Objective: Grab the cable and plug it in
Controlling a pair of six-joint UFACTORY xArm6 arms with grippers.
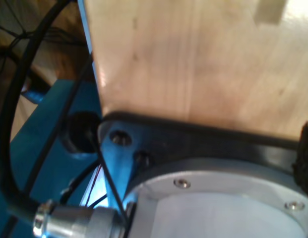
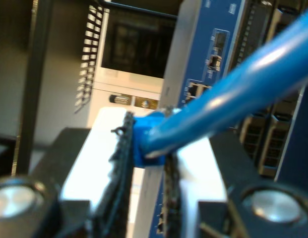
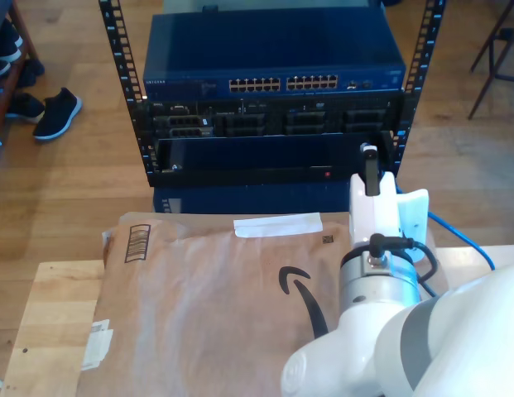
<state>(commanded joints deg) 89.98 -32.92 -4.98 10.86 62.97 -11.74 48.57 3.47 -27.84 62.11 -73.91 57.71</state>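
The cable (image 2: 233,94) is bright blue and runs back toward the camera in the second wrist view. My second gripper (image 2: 146,163) is shut on the cable's blue plug boot (image 2: 142,136), pinched between ragged black pads (image 2: 119,163). The plug end points at the blue switch (image 2: 213,49), a short way off its port (image 2: 196,90). In the exterior view my second gripper (image 3: 370,161) is held up in front of the rack's lower units at the exterior view's right, and the cable (image 3: 459,240) trails behind it. My first gripper's jaws cannot be made out.
A blue network switch (image 3: 273,58) tops the black rack, with port modules (image 3: 265,120) below it. A brown paper mailer (image 3: 215,306) lies on the wooden table (image 3: 50,322). Shoes (image 3: 54,112) sit on the floor at the exterior view's left. Black arm cables (image 1: 15,124) hang beside the table.
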